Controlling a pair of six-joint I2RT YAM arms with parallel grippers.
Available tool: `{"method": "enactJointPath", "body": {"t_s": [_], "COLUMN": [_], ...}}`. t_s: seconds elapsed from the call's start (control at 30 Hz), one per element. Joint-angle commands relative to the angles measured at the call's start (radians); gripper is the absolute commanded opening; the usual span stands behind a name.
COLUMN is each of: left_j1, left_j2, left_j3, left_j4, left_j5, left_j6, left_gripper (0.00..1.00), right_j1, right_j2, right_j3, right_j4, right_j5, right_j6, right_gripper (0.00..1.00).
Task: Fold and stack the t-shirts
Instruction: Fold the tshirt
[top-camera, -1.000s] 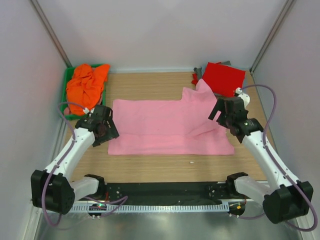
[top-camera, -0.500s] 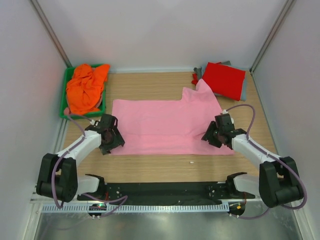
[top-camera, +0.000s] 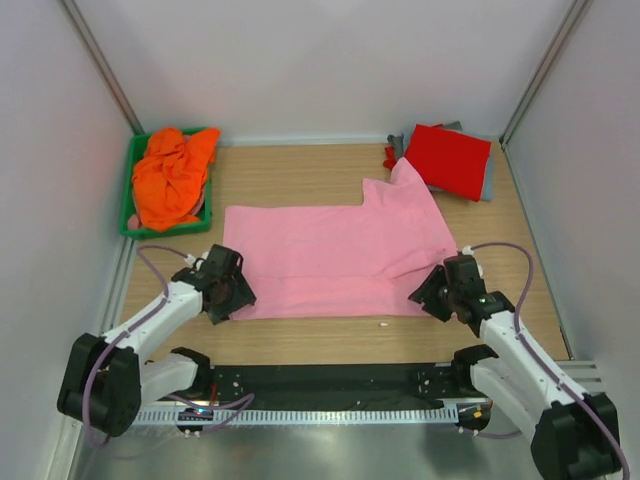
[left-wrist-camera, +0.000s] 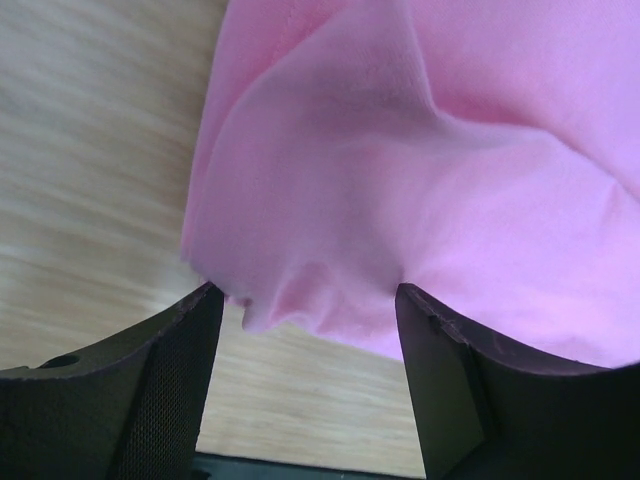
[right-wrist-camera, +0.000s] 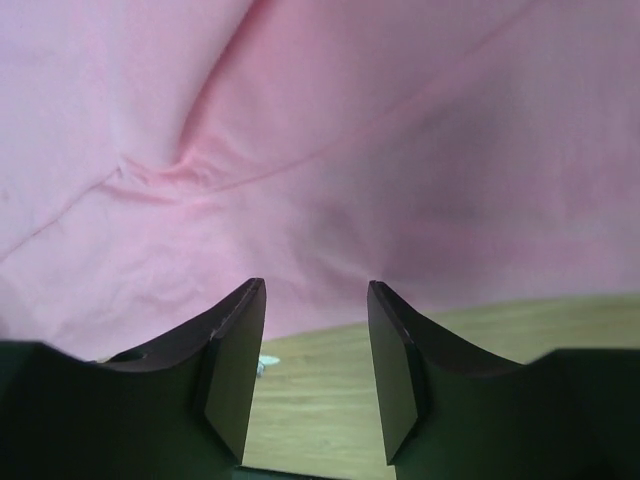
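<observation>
Worktop (top-camera: 300, 170) of pale wood carries the light pink t-shirt (top-camera: 330, 255), spread flat across its middle. At far right the red t-shirt (top-camera: 448, 158) lies folded on a grey t-shirt (top-camera: 488, 185). The orange t-shirt (top-camera: 172, 175) sits crumpled in a green basket (top-camera: 160, 232) at far left. The left end effector (top-camera: 228, 297) and right end effector (top-camera: 430, 295) sit at the pink shirt's near corners, both agape, hem at their tips, nothing pinched. I'd judge the pink shirt is still being straightened: both should leave the hem flat, then lift away.
</observation>
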Motion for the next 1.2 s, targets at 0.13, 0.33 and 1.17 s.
{"method": "enactJointPath", "body": {"t_s": [0.13,0.33,1.17], "left_j1": [-0.161,-0.160,-0.034], "left_j2": [-0.223,-0.297,-0.122], "left_j3": [0.037,0.333,0.355], "left_j4": [-0.247,-0.344,-0.180], "left_j5": [0.026,-0.066,-0.012], "left_j6": [-0.177,0.053,0.390], "left_gripper": [0.71,0.84,0.89], "right_j1": [0.004,0.002,0.004], "right_j2": [-0.250,-0.152,0.754], "right_j3": [0.093,0.323,0.707], "right_j4": [-0.350,-0.331,-0.151], "right_j5": [0.050,0.095,0.272], "right_j6": [0.030,-0.062,-0.234], "right_gripper": [0.56,0.60,0.47]}}
